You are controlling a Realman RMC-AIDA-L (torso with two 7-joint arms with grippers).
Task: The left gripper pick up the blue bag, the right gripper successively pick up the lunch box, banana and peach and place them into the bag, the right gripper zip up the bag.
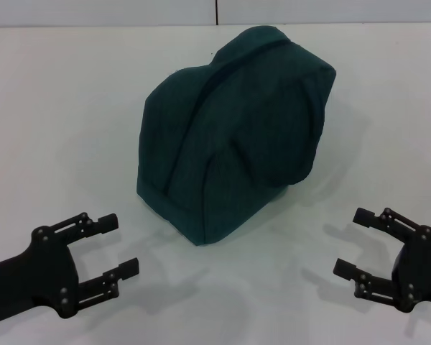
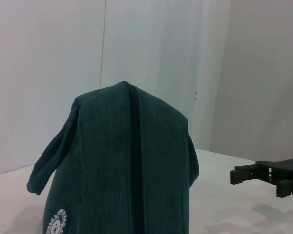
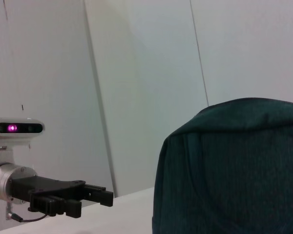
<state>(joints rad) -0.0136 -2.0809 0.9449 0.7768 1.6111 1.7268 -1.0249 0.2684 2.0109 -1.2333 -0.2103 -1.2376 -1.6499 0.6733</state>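
Here, nearest the robot, the left gripper [image 1: 113, 246] and the right gripper [image 1: 353, 243] hover low over the white table [image 1: 57, 108], fingers spread, holding nothing. Between and beyond them stands the blue bag [image 1: 233, 129], zipped closed.

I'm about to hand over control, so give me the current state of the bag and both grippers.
blue bag: closed, upright on the white table, touched by neither gripper; one loop handle hangs down its side.
left gripper: open, empty, low over the table on the bag's left.
right gripper: open, empty, low over the table on the bag's right.
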